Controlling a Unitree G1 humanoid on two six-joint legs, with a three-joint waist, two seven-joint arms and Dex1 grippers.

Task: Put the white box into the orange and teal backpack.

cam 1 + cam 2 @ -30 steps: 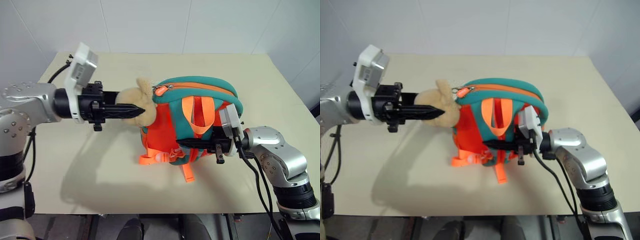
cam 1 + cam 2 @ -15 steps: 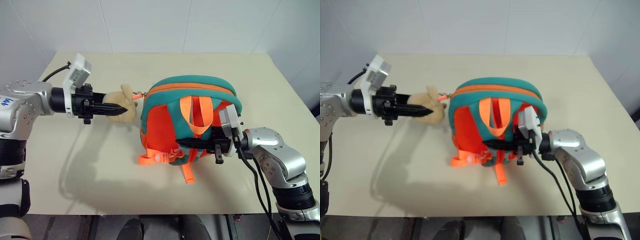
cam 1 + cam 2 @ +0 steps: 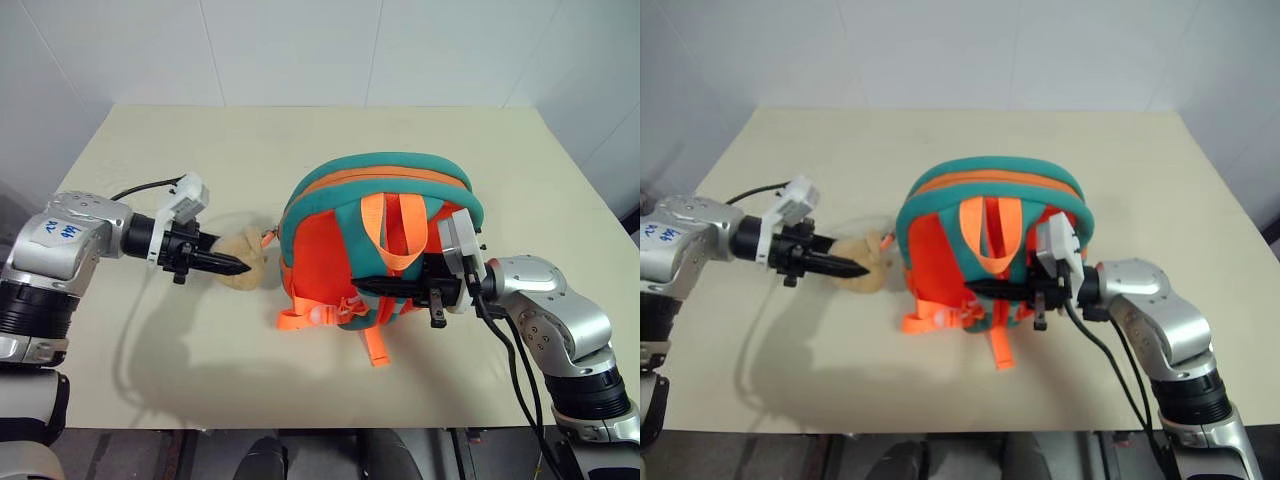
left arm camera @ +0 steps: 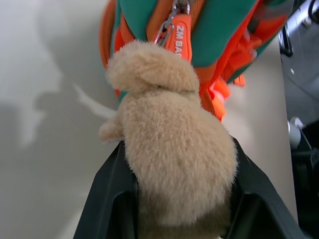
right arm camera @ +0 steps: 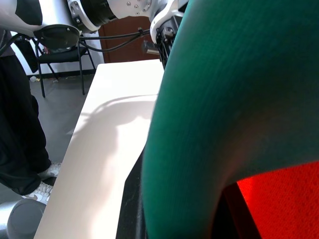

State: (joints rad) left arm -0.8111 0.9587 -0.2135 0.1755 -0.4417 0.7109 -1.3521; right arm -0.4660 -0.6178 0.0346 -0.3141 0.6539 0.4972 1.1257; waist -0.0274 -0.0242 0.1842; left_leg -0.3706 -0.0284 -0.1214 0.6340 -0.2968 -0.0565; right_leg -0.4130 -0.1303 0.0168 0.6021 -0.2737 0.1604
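The orange and teal backpack (image 3: 340, 250) stands upright in the middle of the table, straps facing me. Its tan plush toy (image 3: 245, 262) hangs off the zipper pull (image 4: 179, 37) on the left side. My left gripper (image 3: 232, 266) is shut on the plush, low over the table, and the black fingers (image 4: 107, 199) press both sides of the plush (image 4: 174, 159). My right gripper (image 3: 365, 285) is shut on the backpack's lower right side, and teal fabric (image 5: 224, 99) lies between its fingers. The white box is out of view.
The beige table (image 3: 200, 150) has open surface on all sides of the backpack, with a white wall behind it. Beside the table, the right wrist view shows a person's dark trouser leg (image 5: 20, 134) and a chair (image 5: 55, 40).
My left gripper has sunk and drawn left with the plush, from the backpack's top down to near the table. The backpack's top flap has settled. The right arm has not moved.
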